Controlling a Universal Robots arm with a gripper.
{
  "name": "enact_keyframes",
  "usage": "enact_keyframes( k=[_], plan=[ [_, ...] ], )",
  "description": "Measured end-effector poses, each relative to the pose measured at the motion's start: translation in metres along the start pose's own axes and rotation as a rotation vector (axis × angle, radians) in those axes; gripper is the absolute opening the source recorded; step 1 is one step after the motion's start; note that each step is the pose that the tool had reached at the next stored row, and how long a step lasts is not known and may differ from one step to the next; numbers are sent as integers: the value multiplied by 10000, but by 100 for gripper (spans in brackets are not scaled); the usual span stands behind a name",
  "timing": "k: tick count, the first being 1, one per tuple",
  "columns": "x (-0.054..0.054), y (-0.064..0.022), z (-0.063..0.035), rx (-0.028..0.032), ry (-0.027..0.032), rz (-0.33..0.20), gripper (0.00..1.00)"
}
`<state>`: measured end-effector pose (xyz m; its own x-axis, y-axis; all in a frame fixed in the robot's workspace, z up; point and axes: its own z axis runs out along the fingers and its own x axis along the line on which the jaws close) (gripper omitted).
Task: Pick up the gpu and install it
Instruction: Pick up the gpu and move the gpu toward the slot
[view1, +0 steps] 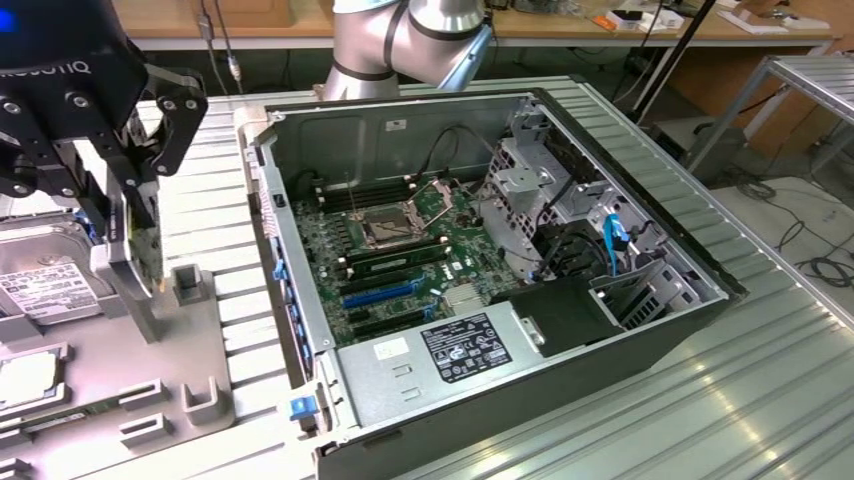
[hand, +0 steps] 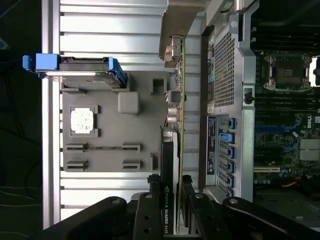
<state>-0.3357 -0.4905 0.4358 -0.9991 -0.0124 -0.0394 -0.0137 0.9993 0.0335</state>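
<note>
We see the black two-fingered gripper (view1: 123, 215) pointing straight down at the exterior view's left, over the grey moulded parts tray (view1: 200, 360). Its jaws are closed narrowly on the gpu (view1: 139, 275), a thin green circuit board with a black cooler block and a silver end bracket. The card hangs upright and edge-on. Its lower end is close to the tray; we cannot tell whether they touch. The open black computer case (view1: 641, 340) lies just right of it, with the silver arm segments (view1: 400, 40) at the far side.
</note>
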Motion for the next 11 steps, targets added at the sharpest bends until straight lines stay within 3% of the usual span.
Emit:
enact_keyframes(
  k=[2, 11],
  plan=[
    [-11, 1, -3, 4, 5, 1, 27],
    [-317, -4, 11, 1, 1, 0, 27]
  ],
)
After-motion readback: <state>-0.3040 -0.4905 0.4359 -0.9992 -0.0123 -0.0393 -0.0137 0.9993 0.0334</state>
